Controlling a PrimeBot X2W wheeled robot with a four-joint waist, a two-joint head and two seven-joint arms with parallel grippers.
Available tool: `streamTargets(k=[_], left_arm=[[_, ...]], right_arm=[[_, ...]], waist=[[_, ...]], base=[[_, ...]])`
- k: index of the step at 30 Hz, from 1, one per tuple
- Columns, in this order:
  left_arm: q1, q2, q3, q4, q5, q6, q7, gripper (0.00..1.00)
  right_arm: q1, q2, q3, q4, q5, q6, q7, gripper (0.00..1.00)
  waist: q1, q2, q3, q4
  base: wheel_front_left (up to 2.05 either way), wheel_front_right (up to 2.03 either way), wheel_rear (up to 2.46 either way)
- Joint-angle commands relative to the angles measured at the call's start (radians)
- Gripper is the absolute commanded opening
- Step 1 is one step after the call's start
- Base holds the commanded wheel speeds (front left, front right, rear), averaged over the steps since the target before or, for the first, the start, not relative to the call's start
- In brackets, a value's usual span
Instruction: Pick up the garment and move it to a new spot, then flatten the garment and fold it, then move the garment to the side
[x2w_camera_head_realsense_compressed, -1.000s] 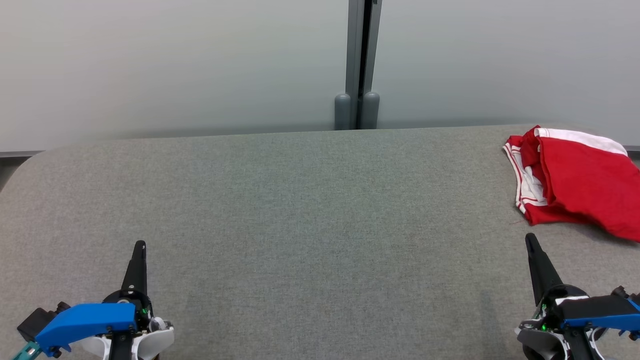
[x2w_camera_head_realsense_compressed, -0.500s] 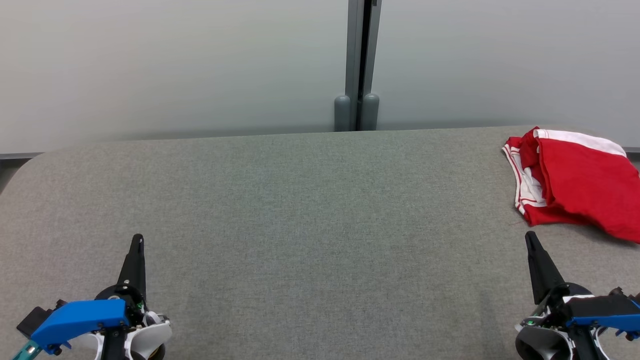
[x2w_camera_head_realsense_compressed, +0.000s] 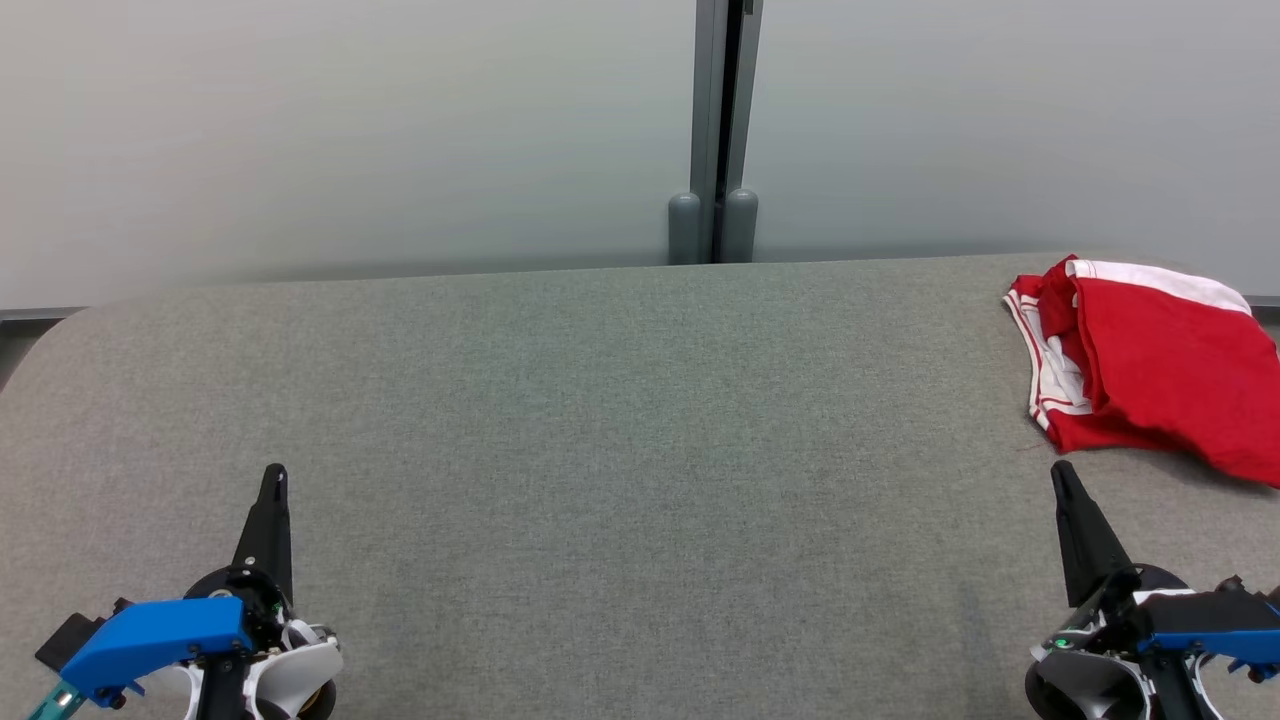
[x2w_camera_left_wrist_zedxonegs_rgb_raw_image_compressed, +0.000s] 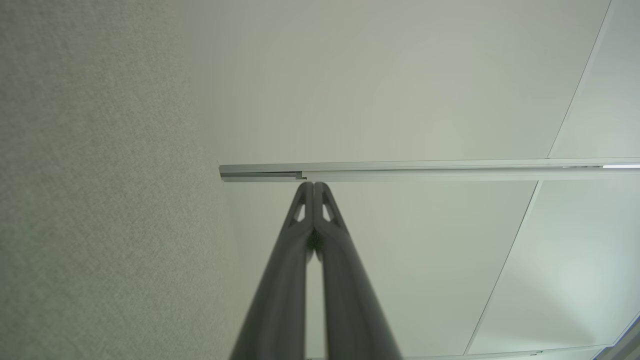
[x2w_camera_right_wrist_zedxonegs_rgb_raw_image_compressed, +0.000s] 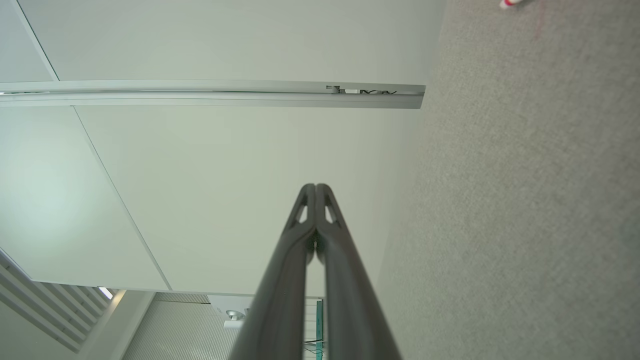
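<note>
Red garment with white trim and striped edging (x2w_camera_head_realsense_compressed: 1150, 370) lies loosely bunched at the far right of the grey fabric-covered table (x2w_camera_head_realsense_compressed: 640, 450), close to the back edge and cut off by the head view's right border. A sliver of it shows at the top of the right wrist view (x2w_camera_right_wrist_zedxonegs_rgb_raw_image_compressed: 511, 3).

Left gripper (x2w_camera_head_realsense_compressed: 272, 478) is held well above the table at the near left, dark fingers pressed together to one point, holding nothing; well apart from the garment.

Right gripper (x2w_camera_head_realsense_compressed: 1060, 476) sits at the near right, fingers likewise closed and empty, its tip just short of the garment's near hem, not touching.

Pale wall panels with a grey vertical post (x2w_camera_head_realsense_compressed: 722, 130) stand behind the table.
</note>
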Motion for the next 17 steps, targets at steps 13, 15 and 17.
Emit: streamTargets(k=[13, 15, 17], left_arm=[[-0.01, -0.003, 0.002, -0.004, -0.002, -0.004, 0.004, 0.0], [-0.01, -0.003, 0.002, -0.004, -0.002, -0.004, 0.004, 0.0], [-0.01, -0.003, 0.002, -0.004, -0.002, -0.004, 0.004, 0.0]], right_arm=[[-0.014, -0.007, -0.003, -0.001, 0.002, 0.0, 0.003, 0.0], [-0.014, -0.007, -0.003, -0.001, 0.002, 0.0, 0.003, 0.0], [-0.014, -0.007, -0.003, -0.001, 0.002, 0.0, 0.003, 0.0]], waist=[[0.0, 0.0, 0.0, 0.0], [0.0, 0.0, 0.0, 0.0], [0.0, 0.0, 0.0, 0.0]], base=[[0.0, 0.0, 0.0], [0.0, 0.0, 0.0], [0.0, 0.0, 0.0]])
